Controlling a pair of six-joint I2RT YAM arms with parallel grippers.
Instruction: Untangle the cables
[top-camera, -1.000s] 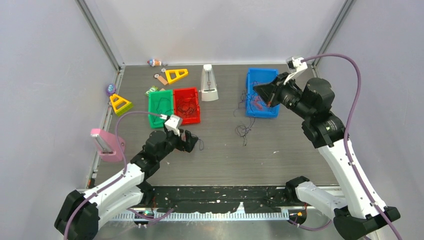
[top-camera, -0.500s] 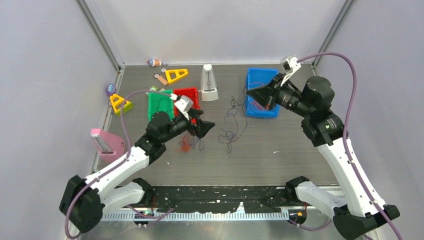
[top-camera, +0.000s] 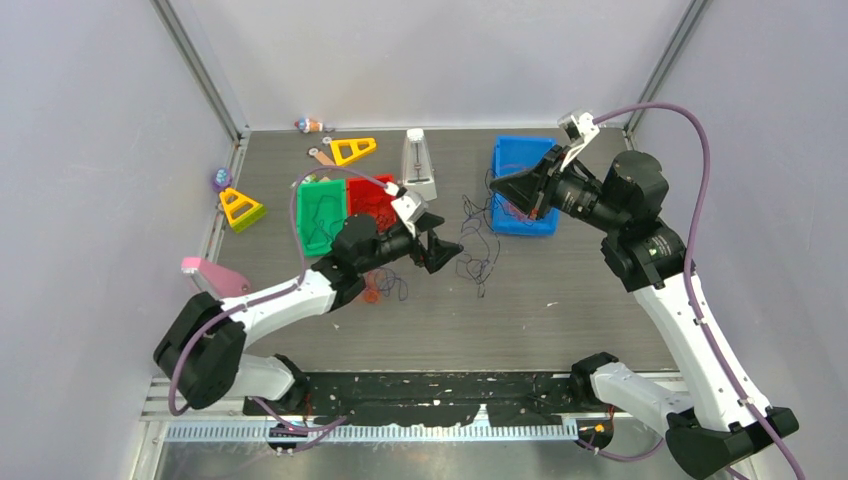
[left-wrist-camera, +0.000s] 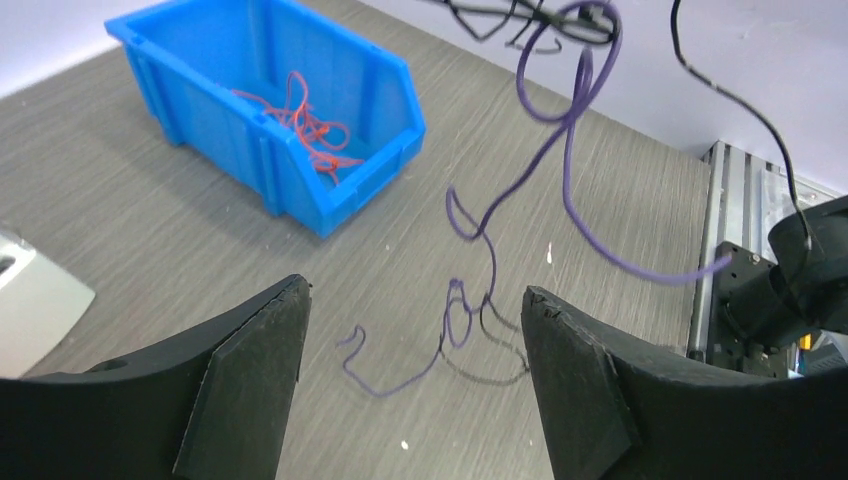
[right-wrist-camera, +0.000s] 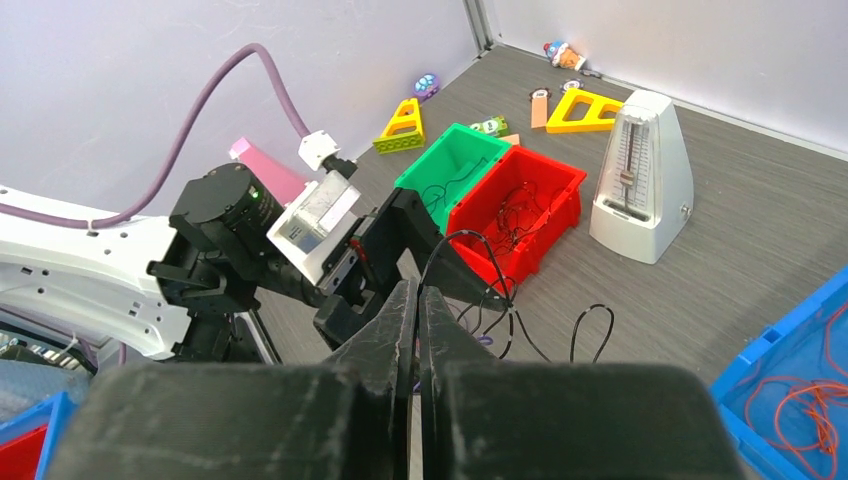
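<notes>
From the near edge, the bench (top-camera: 560, 310) shows a broad run of bare grey surface, widest toward the near right corner. A pink block (top-camera: 205, 270) sits at the left edge.

The left arm stretches low toward mid-bench. Beside its forearm an orange-red loop (top-camera: 371, 292) lies flat on the surface. The left gripper (top-camera: 448, 250) is spread wide with nothing between its fingers. Its wrist view looks through the gap at a purple strand (left-wrist-camera: 566, 170) that dangles ahead, touches neither finger, and curls onto the bench at its lower end.

Just beyond, the cables (top-camera: 478, 236) hang as a loose purple and black clump over mid-bench, between the left gripper and the blue bin (top-camera: 520, 226). They are strung up to the right gripper (top-camera: 497, 186), which is raised by that bin's left wall with its fingers pressed together on a black strand (right-wrist-camera: 462, 236).

The blue bin stands toward the far right corner and holds orange-red strands (left-wrist-camera: 310, 120).

Left of centre, a red bin (top-camera: 372, 182) and a green bin (top-camera: 322, 185) stand side by side, each with dark strands inside. A white metronome (top-camera: 418, 168) stands beyond them, with bare bench between it and the blue bin.

One yellow triangle (top-camera: 352, 151) lies near the far edge and another (top-camera: 241, 208) by the left edge.
</notes>
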